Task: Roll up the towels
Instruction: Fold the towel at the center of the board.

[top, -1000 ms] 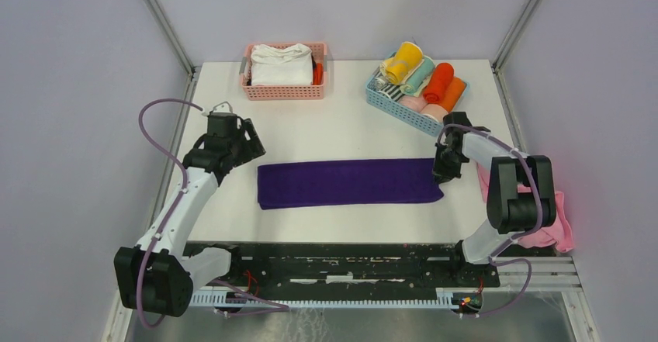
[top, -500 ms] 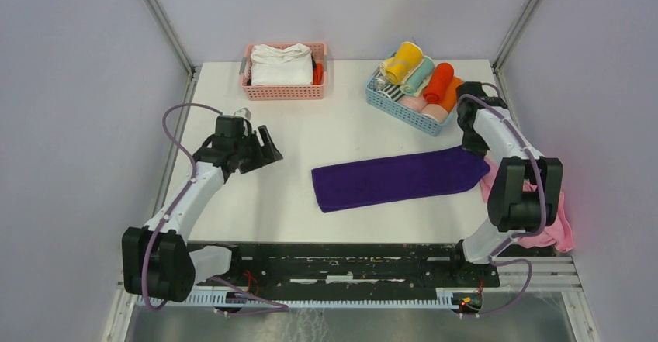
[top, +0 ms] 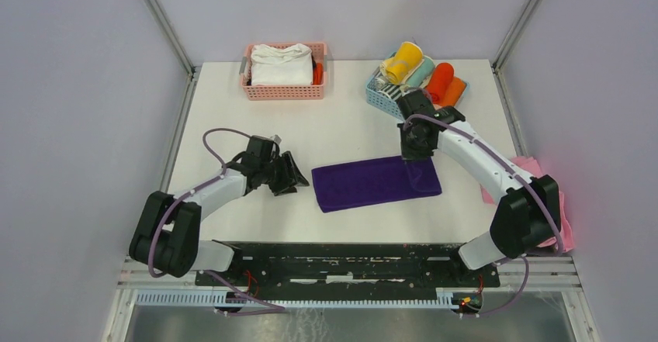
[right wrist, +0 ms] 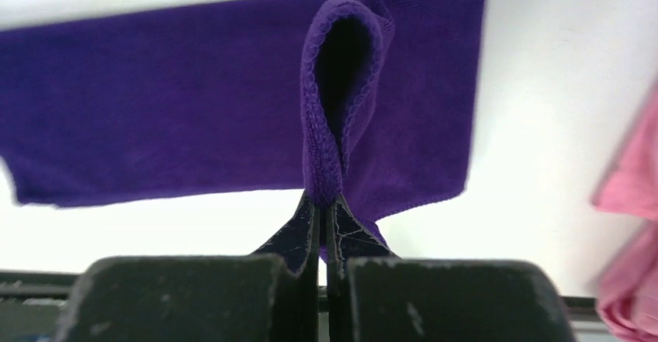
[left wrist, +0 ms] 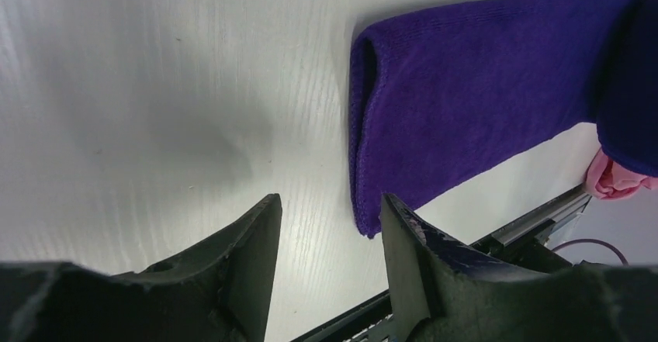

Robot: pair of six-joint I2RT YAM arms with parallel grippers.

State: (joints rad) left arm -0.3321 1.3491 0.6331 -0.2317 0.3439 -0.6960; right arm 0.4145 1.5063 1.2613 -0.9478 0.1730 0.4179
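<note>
left claw (left wrist: 328,202): half open, empty, low on counter (top: 341,125), just beside left end of purple towel (top: 361,185)
purple towel: mid counter, mostly flat, right end lifted and doubled over
right claw (right wrist: 322,202): clamped on that doubled end
yellow towel (top: 403,61): rolled, in blue basket (top: 386,100), far right
progress: probably several done; purple roll barely begun

The left fingers (left wrist: 247,264) stand apart, the right fingers (right wrist: 296,243) pinched together.

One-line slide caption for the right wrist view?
Right gripper, jaws shut on a looped fold of the purple towel; the rest lies flat on the table, pink cloth at right.
</note>
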